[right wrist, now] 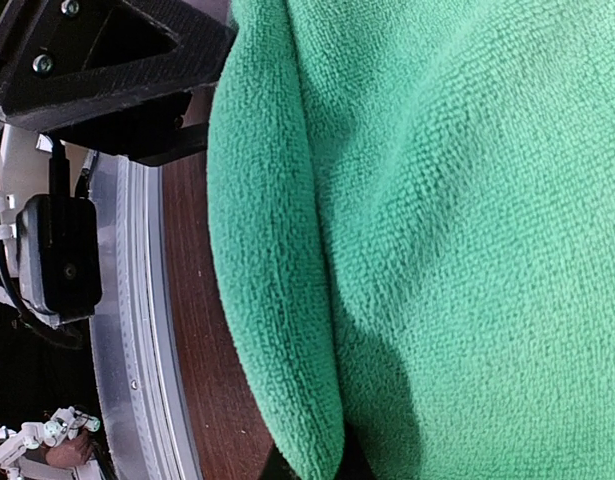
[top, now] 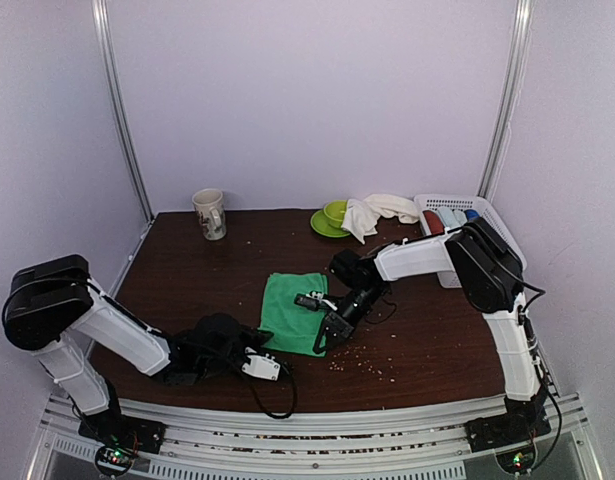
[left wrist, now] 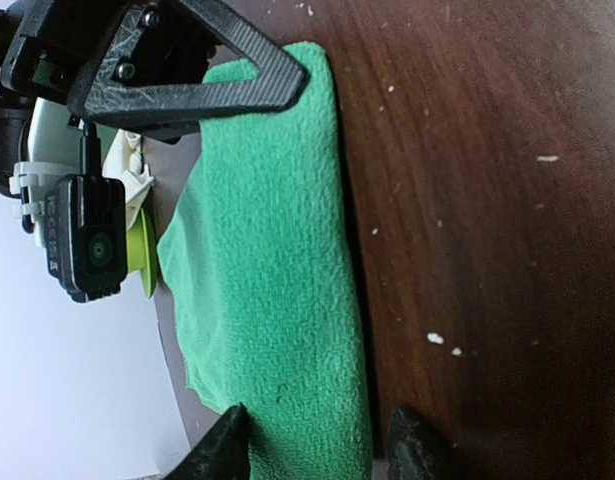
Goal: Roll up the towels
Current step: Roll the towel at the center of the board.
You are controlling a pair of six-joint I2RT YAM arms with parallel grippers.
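The bright green towel point(top: 295, 310) lies flat on the brown table point(top: 187, 290), its near edge doubled into a thick fold point(left wrist: 287, 300). My left gripper point(left wrist: 317, 450) is open at the towel's near left end. It straddles that fold, with one fingertip point(left wrist: 222, 445) against the cloth and the other on bare wood. My right gripper point(right wrist: 312, 470) is shut on the green towel point(right wrist: 437, 200), pinching the fold at its near right end point(top: 332, 330). The cream-white towel point(top: 372, 212) lies crumpled at the back of the table.
A mug point(top: 210, 213) stands at the back left. A green bowl on a plate point(top: 332, 218) sits beside the cream-white towel. A white basket point(top: 457, 215) with rolled towels stands at the back right. Pale crumbs point(top: 362, 362) dot the wood near the front right.
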